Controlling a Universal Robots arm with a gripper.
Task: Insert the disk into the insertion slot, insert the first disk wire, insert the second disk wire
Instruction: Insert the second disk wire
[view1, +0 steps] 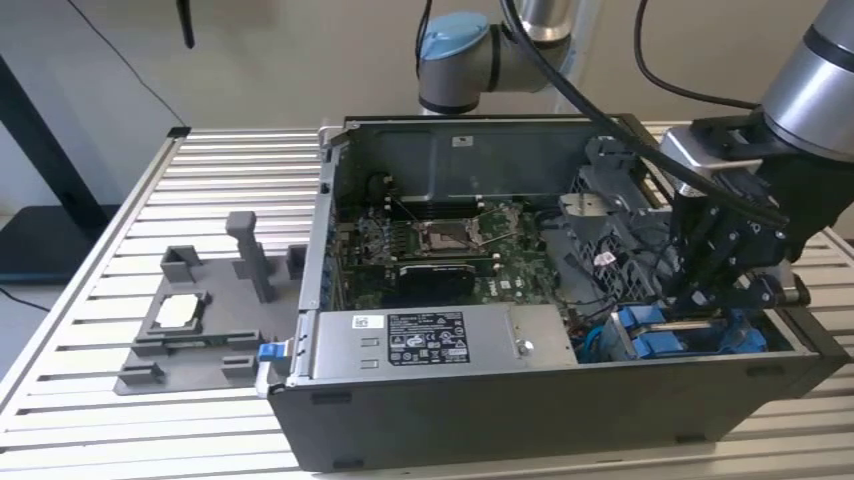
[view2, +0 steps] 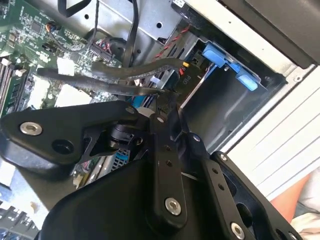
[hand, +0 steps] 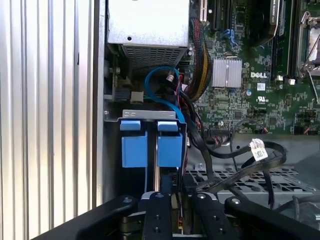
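Insertion slot (view1: 667, 335), marked by its blue tabs (view1: 638, 322), sits in the 4 o'clock corner of the open computer case (view1: 534, 410) in the exterior view. The case lies on a slatted metal table (view1: 227, 180), with a grey parts fixture (view1: 187, 350) right beside it at 9 o'clock. The robot arm (view1: 814, 80) comes in from 2 o'clock and reaches down into the case. A silver power-supply box (view1: 427, 345) lies along the case's near wall at 6 o'clock, just beside the slot, and the green motherboard (view1: 454, 235) lies behind it toward the middle. The gripper (view1: 694, 300) hangs directly over the slot, close to the blue tabs. In the first wrist view its tip (hand: 167, 187) stands just before the two blue tabs (hand: 135, 150) under the slot's metal rim (hand: 150, 114); it is slightly open. Whether the disk is seated inside cannot be told. Black wires (hand: 240, 150) loop just beside the gripper, one carrying a small white tag (hand: 257, 148), and a blue cable (hand: 155, 90) curves between the slot and the power supply. In the second wrist view, a black wire (view2: 100, 70) runs up to the gripper's tip (view2: 165, 102) near the slot's wall (view2: 215, 110).
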